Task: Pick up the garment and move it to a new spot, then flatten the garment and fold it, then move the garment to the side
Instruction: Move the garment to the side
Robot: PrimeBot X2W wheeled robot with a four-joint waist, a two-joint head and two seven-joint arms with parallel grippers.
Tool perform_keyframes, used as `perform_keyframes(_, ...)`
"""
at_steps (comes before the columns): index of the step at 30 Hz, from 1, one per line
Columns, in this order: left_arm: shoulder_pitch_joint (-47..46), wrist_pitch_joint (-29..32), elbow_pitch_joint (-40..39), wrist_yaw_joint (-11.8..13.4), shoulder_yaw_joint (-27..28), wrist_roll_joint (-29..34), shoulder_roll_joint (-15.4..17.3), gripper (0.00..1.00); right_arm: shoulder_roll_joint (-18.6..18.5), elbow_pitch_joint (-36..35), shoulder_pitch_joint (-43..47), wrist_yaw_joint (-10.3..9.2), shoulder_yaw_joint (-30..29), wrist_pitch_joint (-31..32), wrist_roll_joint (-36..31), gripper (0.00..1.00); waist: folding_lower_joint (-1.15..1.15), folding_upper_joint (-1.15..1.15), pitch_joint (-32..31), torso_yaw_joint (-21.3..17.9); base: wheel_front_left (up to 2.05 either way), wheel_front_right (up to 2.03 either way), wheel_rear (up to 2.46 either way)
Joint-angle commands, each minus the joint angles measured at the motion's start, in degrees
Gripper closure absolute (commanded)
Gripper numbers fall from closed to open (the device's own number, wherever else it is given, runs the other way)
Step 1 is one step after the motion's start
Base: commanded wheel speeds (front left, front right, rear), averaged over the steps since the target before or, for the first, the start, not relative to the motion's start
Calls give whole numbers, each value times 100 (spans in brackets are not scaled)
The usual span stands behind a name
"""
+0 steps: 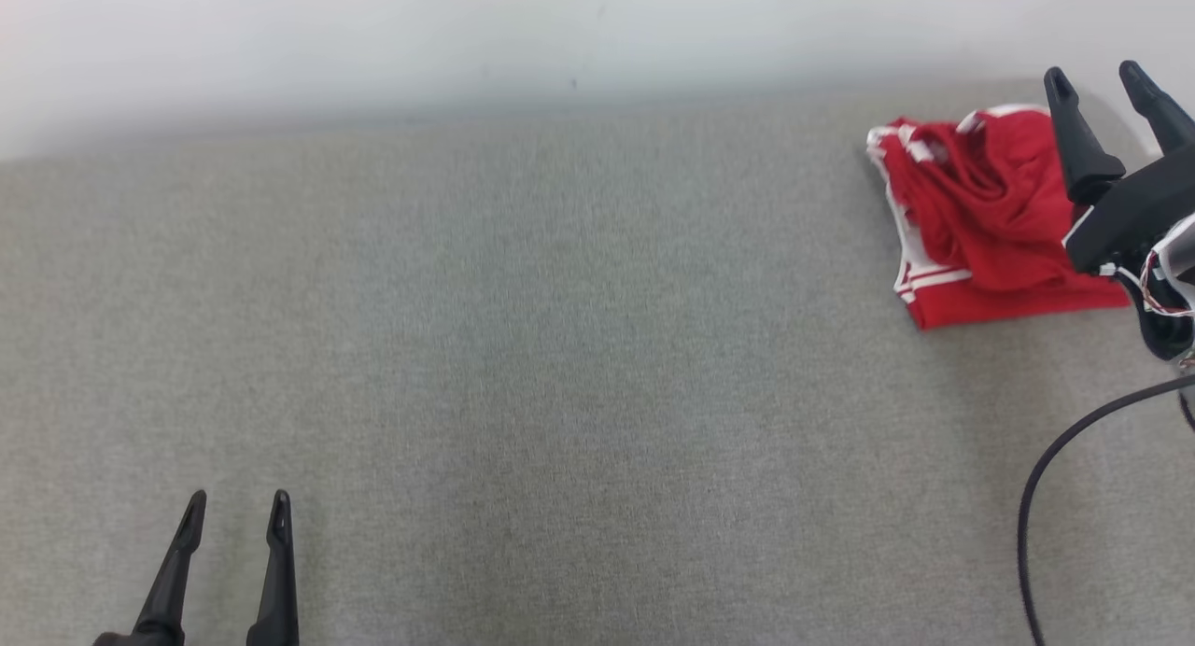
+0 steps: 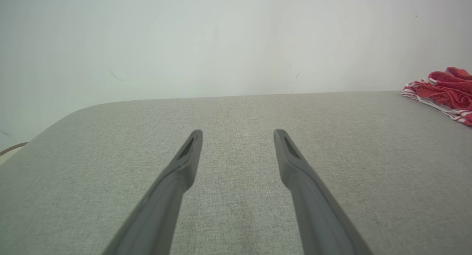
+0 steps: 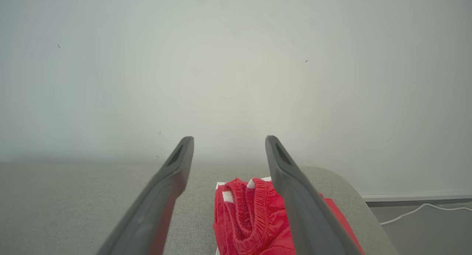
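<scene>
The garment (image 1: 980,217) lies in the upper right of the head view, close to the far edge of the desk (image 1: 560,347) and its rounded right corner. It is a compact red block with white striping. Its left and lower edges run fairly straight, but the top layer is rumpled, and a ribbed band is bunched up in the right wrist view.

The right end effector (image 1: 1094,70) hangs over the garment's right part, released, with its fingers spread wide and nothing between them. Whether it touches the cloth I cannot tell. The left end effector (image 1: 238,497), at the lower left, is likewise released and empty, over bare desk well apart from the garment.

As I judge it, this scene fits two stages. The garment may be a bundle waiting to be lifted toward the middle, or it may be folded and set aside, with the grip let go. The squared outline leans toward the second and the rumpled top toward the first, so the pictures do not settle which move is due.

The centre and left of the desk are bare, with ample room to spread cloth. On the garment's side room is tight: the wall (image 1: 467,39) stands behind it and the corner drop-off is just beside it. A dark cable (image 1: 1036,478) loops across the lower right and could snag.
</scene>
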Motion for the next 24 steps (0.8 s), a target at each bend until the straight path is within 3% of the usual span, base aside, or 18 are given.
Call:
perform_keyframes(1,90,-26,17,-13,27,-26,-4,0,43,-97,130,-4,-152,-32,-95,0,2,0,-264,-16,0,0,0)
perform_keyframes(12,268,-25,88,-27,73,-25,-57,0,681,-1066,2072,-4,-2233,-32,-1644,0,2,0,-698,96,0,0,0)
perform_keyframes(13,303,-25,87,-12,93,-24,-66,0,864,-1278,2402,-4,-2631,-32,-1908,0,2,0,-783,115,0,0,0)
perform_keyframes(18,377,-25,122,-8,121,-50,-107,0,1413,-1830,3321,-4,-3461,-31,-2548,0,2,0,-958,187,0,0,0)
perform_keyframes(24,472,-25,177,12,112,-36,-149,0,1982,-2329,4259,-4,-4185,-32,-3236,0,2,0,-1100,290,0,0,0)
